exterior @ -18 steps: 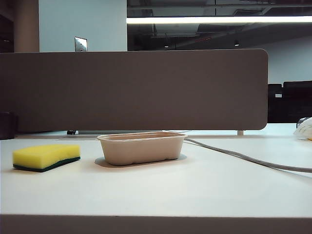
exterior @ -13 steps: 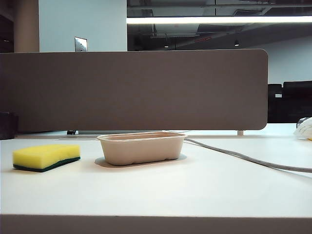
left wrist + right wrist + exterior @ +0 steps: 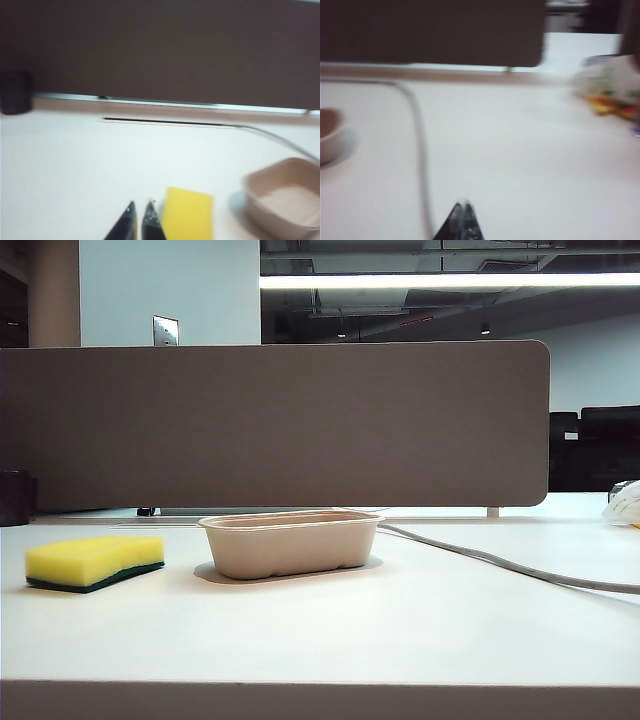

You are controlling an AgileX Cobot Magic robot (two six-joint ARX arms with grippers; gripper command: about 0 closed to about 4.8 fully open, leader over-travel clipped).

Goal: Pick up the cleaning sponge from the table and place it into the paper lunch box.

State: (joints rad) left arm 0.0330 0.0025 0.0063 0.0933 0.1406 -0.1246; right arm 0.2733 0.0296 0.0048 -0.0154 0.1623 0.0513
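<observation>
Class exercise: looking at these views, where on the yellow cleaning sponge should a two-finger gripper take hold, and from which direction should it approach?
Probably grip the cleaning sponge across its two long side faces, coming straight down from above. It lies flat on the table, green scouring layer down, clear of the paper lunch box, so both sides are free. The left gripper, shut, is nearest; the right gripper, also shut, is beyond the grey cable.

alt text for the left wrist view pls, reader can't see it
The left gripper shows as two dark fingers close together and empty above the white table, with the yellow cleaning sponge just beside them. The beige paper lunch box sits past the sponge, and a dark divider panel fills the background.
</observation>
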